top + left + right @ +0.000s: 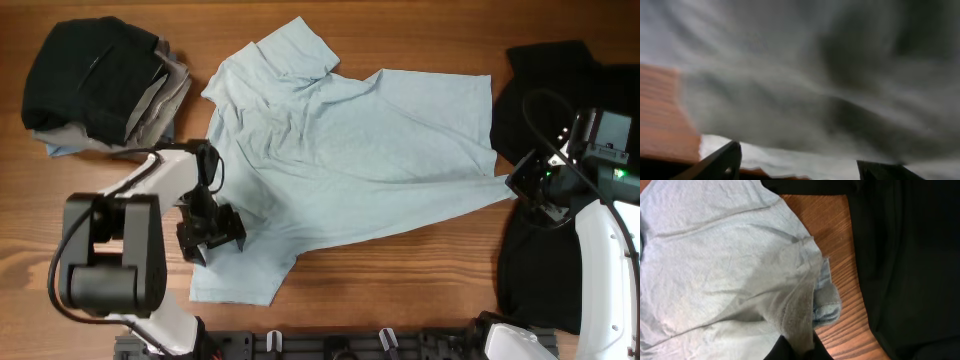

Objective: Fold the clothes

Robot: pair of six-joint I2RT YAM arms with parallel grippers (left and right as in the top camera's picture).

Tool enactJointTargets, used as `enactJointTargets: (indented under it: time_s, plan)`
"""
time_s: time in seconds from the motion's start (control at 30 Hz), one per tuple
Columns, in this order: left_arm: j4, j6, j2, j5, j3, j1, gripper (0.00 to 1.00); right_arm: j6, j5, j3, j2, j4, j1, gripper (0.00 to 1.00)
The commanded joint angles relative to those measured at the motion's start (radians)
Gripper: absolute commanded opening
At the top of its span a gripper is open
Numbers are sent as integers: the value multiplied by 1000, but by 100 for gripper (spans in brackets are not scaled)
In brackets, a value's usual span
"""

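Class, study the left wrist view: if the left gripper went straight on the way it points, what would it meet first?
The pale-blue T-shirt: its fabric fills the view just ahead of the open left gripper. The picture is blurred, so the gap is unclear, but nothing else shows between.

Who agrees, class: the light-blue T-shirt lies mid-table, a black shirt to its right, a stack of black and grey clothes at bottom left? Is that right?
Not quite: the overhead view shows the stack of black and grey clothes at top left. The light-blue T-shirt and black shirt are as stated.
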Motion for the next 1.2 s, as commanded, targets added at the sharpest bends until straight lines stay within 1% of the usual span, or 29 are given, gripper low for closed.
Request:
enactJointTargets:
  time_s: [0.0,0.03,0.07,0.1,0.13,0.17,0.2,0.33,0.47,0.53,0.6,0.73,0.83,0.93,0.97,1.0,1.03,1.1,1.13,1.17]
  plan:
    - [25,42,58,25,-19,-7,61,-13,-8,11,8,10,-2,7]
    - [31,43,61,32,-18,-7,50,-13,-8,11,7,15,-2,8]
    - [33,43,61,32,-16,-7,32,-13,-8,11,7,19,-2,8]
    - [34,43,61,31,-10,-7,20,-13,-8,11,7,20,-2,8]
    - [34,43,61,31,-3,-7,16,-13,-8,11,7,21,-2,8]
    - [33,43,61,31,5,-7,8,-13,-8,11,7,20,-2,8]
    - [31,43,57,31,14,-7,4,-14,-8,11,7,19,-2,8]
    - [-9,43,19,30,70,-2,4,-24,-8,11,7,14,-2,8]
    - [-139,42,-98,-19,170,46,4,-120,-29,11,5,5,-2,5]
    - [-204,42,-190,-57,217,98,4,-143,-35,13,-3,-18,-2,4]
    - [-251,42,-293,-63,252,173,4,-145,-34,25,-19,-56,-2,4]
    - [-299,43,-484,-63,263,306,4,-145,-34,81,-56,-152,-2,5]
    - [-329,42,-608,-63,263,377,4,-144,-34,135,-71,-221,-2,4]
    - [-323,43,-696,-59,263,416,4,-144,-34,158,-85,-235,-2,4]
    - [-319,42,-708,-58,263,415,5,-144,-34,158,-85,-233,-2,4]
    - [-315,42,-713,-57,262,411,17,-143,-34,158,-85,-231,-2,4]
    - [-307,42,-709,-54,262,404,23,-143,-35,158,-82,-230,-2,4]
    - [-246,42,-671,17,243,383,31,-143,-35,158,-77,-224,-2,4]
    - [-201,42,-639,53,219,367,32,-142,-35,158,-76,-220,-2,4]
    - [-169,43,-609,64,198,352,36,-141,-35,158,-76,-217,-2,4]
